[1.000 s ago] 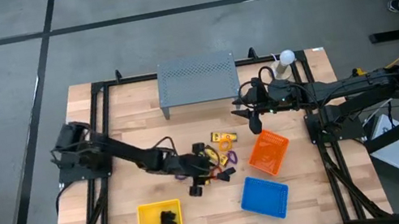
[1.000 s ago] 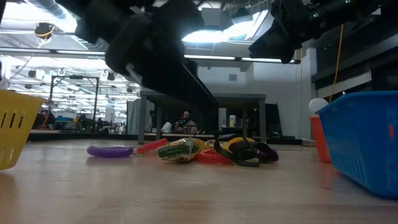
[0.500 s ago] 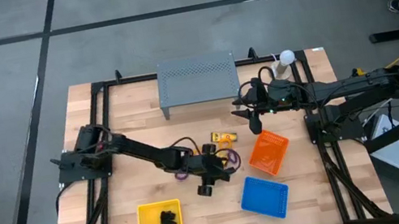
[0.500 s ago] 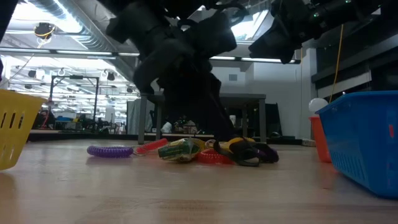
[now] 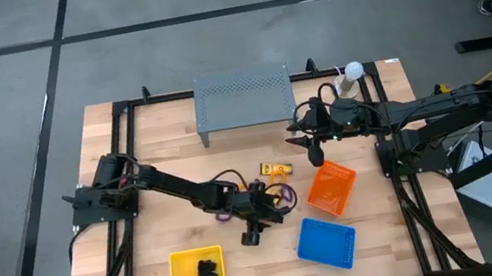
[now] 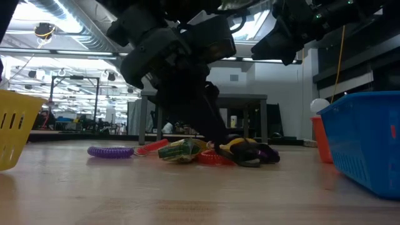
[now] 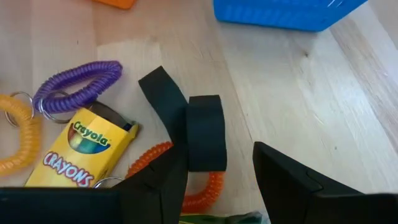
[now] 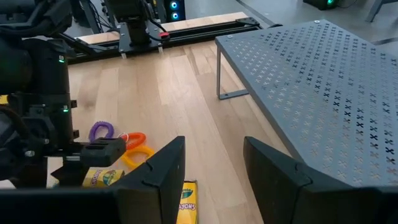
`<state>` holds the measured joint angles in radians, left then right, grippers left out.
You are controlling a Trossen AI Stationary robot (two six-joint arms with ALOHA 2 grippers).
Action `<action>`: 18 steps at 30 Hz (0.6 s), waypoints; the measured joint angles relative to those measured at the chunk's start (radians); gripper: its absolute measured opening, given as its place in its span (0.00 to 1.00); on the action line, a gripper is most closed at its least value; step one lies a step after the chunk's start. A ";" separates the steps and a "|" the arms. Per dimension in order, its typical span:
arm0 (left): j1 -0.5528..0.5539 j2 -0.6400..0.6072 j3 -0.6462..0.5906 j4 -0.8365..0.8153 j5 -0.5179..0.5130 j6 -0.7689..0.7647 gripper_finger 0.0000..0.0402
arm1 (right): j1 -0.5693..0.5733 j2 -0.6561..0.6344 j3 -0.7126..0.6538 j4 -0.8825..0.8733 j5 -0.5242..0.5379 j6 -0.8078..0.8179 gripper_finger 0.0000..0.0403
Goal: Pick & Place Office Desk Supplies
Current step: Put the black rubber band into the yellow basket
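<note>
the left gripper [image 7: 217, 180] is hanging low over the pile of supplies in the middle of the wooden table [image 5: 169, 162], its fingers spread apart with a black strap [image 7: 202, 130] standing just at the inner side of one finger; whether that strap is actually being pinched cannot be told from these views. beside the strap a yellow crayons packet [image 7: 84, 146] is lying flat, with a purple coil loop [image 7: 78, 81] touching its far end, a yellow loop [image 7: 15, 134] next to it and an orange loop [image 7: 199, 186] curling under the gripper. from table height, another purple loop [image 6: 110, 151] is lying a little apart from the heap. the yellow basket [image 5: 196, 270] near the front edge is holding black clips already, while the blue basket [image 5: 326, 242] and orange basket [image 5: 331, 187] are sitting to the right of the pile. the right gripper [image 8: 211, 168] is waiting above the table near the grey perforated shelf [image 8: 317, 81], its fingers parted and gripping nothing.
</note>
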<state>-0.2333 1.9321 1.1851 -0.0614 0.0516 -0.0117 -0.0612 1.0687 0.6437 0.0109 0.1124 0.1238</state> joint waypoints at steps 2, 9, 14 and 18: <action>0.000 0.003 0.000 0.001 -0.008 0.005 0.43 | 0.000 0.000 0.000 0.000 0.000 0.000 0.41; 0.000 0.004 0.000 0.004 -0.030 0.049 0.22 | 0.000 0.000 0.000 -0.001 0.003 0.000 0.41; 0.000 -0.003 0.000 0.008 -0.028 0.050 0.02 | 0.000 0.000 0.000 -0.004 0.003 0.000 0.41; -0.003 -0.034 0.017 -0.026 0.006 0.063 0.01 | 0.000 0.000 0.000 -0.005 0.003 0.000 0.41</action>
<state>-0.2359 1.8983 1.2018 -0.0877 0.0574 0.0516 -0.0613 1.0687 0.6434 0.0064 0.1150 0.1234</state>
